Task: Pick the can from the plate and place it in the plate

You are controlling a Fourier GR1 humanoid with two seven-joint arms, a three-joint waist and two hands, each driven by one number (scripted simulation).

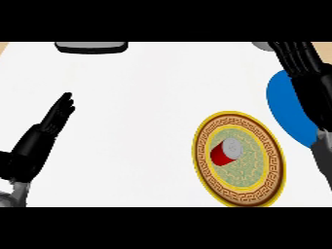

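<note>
Plainly, the short red cylindrical can with a silver end (226, 151) is standing upright inside the round yellow-rimmed plate with a brown key-pattern border (258, 185), at the lower right of the frame, and no hand is touching it. The robot's right hand (308, 73) is hanging at the upper right, well apart from the can, its fingers stretched out straight and holding nothing; its forearm is crossing over a plain round blue plate (283, 104) and covering that plate's right side. The left hand (43, 133) is resting open at the left of the frame, fingers straight and pointing up. A dark grey flat object (91, 47) is sitting at the top edge of the white counter (147, 121). If the patterned plate is the goal, the task is looking finished; if the blue plate is the goal, the reach, grasp, carry and release are all waiting to be done.
</note>
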